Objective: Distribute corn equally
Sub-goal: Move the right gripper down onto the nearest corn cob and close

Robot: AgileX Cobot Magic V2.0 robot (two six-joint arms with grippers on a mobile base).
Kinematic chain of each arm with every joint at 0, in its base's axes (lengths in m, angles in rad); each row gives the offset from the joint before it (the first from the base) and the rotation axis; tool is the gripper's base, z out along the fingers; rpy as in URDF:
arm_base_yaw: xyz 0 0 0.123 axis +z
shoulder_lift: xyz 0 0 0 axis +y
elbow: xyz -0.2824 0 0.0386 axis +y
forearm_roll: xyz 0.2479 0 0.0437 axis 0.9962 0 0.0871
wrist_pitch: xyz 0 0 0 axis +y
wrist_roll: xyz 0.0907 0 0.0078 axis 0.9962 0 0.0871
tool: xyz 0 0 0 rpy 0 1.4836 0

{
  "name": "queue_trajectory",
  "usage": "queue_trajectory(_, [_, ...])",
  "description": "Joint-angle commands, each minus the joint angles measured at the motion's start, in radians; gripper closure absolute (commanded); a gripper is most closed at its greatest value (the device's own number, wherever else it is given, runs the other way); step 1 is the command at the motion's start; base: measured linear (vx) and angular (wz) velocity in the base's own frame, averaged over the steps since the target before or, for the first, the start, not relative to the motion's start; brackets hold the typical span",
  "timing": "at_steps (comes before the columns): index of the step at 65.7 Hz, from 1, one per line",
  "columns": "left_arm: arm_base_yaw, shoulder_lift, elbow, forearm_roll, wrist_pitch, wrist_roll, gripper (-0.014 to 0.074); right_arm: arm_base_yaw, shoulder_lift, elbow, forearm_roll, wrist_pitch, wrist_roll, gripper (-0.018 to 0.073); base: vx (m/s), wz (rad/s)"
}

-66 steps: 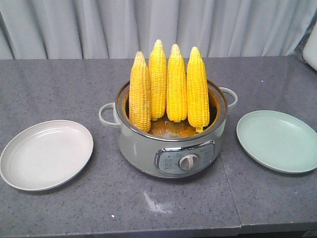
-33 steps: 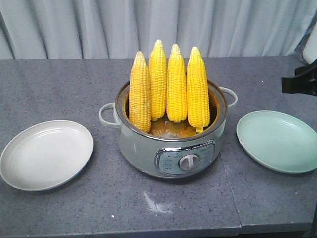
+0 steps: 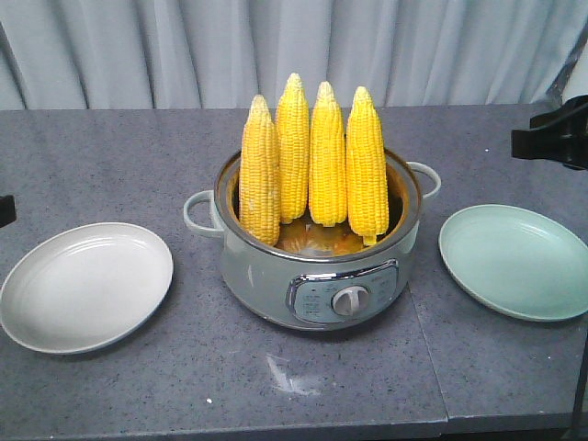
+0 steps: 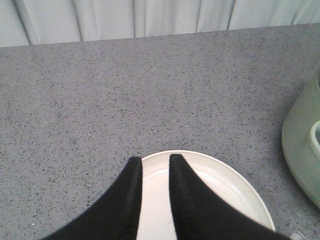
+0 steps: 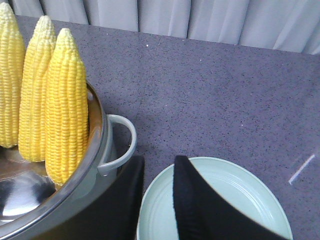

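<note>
Several yellow corn cobs [image 3: 312, 161] stand upright, tips up, in a grey-green cooker pot [image 3: 317, 271] at the table's middle. An empty white plate [image 3: 84, 287] lies to its left and an empty pale green plate [image 3: 517, 261] to its right. My left gripper [image 4: 152, 159] hovers open over the far rim of the white plate [image 4: 220, 185], nothing between its fingers. My right gripper [image 5: 159, 160] is open above the green plate's [image 5: 235, 200] left rim, beside the pot handle [image 5: 122, 145]. The nearest corn cob [image 5: 65, 100] stands to its left.
In the front view, a black part of the right arm [image 3: 551, 138] shows at the right edge and a sliver of the left arm [image 3: 4, 209] at the left edge. A grey curtain [image 3: 276, 46] hangs behind the speckled grey table [image 3: 303, 386]. The pot wall [image 4: 300, 145] stands right of the left gripper.
The right arm has come in from the right edge and come down slightly. A sliver of the left arm has appeared at the left edge. Corn, pot and plates have not moved.
</note>
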Motion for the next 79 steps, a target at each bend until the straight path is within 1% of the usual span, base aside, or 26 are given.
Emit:
queue_trajectory(1, [0.003,-0.01,-0.038,-0.012,-0.075,0.003,0.0288,-0.004,-0.019,-0.034,0.003,-0.071,-0.013,0.0232,0.0,0.0])
queue_trajectory(4, [0.003,-0.01,-0.038,-0.012,-0.072,0.003,0.0213,-0.004,-0.019,-0.034,0.003,-0.079,-0.013,0.0149,0.0,0.0])
queue_trajectory(8, [0.003,-0.01,-0.038,-0.012,-0.072,0.003,0.0122,-0.004,-0.019,-0.034,0.006,-0.098,-0.012,0.0076,0.0,0.0])
queue_trajectory(10, [0.003,-0.01,-0.038,-0.012,-0.072,0.003,0.0093,-0.004,-0.019,-0.034,0.008,-0.104,-0.012,0.0046,0.0,0.0])
queue_trajectory(13, [0.003,-0.01,-0.038,-0.012,-0.072,0.003,0.0049,-0.004,-0.019,-0.034,0.016,-0.107,-0.006,0.0017,0.0,0.0])
queue_trajectory(18, [0.003,-0.01,-0.037,-0.012,-0.071,0.003,0.0018,-0.004,-0.019,-0.034,0.032,-0.105,0.004,0.0003,0.0,0.0])
queue_trajectory(27, [0.003,-0.01,-0.037,-0.012,-0.052,0.003,0.002,-0.004,0.016,-0.055,0.071,-0.112,-0.006,0.0005,0.0,0.0])
queue_trajectory(36, [0.003,-0.01,-0.037,-0.012,-0.049,0.003,0.002,-0.004,0.105,-0.18,0.148,-0.04,-0.025,0.0005,0.0,0.0])
queue_trajectory(38, [0.003,-0.01,-0.037,-0.012,-0.049,0.003,0.002,-0.004,0.127,-0.212,0.169,-0.017,-0.043,0.0005,0.0,0.0])
queue_trajectory(45, [0.003,-0.01,-0.037,-0.012,-0.049,0.003,0.002,-0.004,0.238,-0.35,0.256,0.06,-0.158,0.0005,0.0,0.0])
queue_trajectory(50, [0.003,-0.01,-0.037,-0.012,-0.049,0.003,0.002,-0.004,0.316,-0.438,0.338,0.115,-0.232,0.0005,0.0,0.0])
queue_trajectory(59, [0.003,-0.01,-0.037,-0.012,-0.049,0.003,0.002,-0.004,0.447,-0.58,0.436,0.224,-0.291,0.0005,0.0,0.0])
queue_trajectory(65, [0.003,-0.01,-0.037,-0.012,-0.049,0.003,0.002,-0.004,0.525,-0.655,0.459,0.309,-0.332,0.0005,0.0,0.0])
queue_trajectory(69, [0.003,-0.01,-0.037,-0.012,-0.049,0.003,0.002,0.001,0.572,-0.695,0.47,0.342,-0.359,0.0005,0.0,0.0])
queue_trajectory(79, [0.003,-0.01,-0.037,-0.012,-0.049,0.003,0.002,0.039,0.64,-0.762,0.473,0.374,-0.403,0.0005,0.0,0.0])
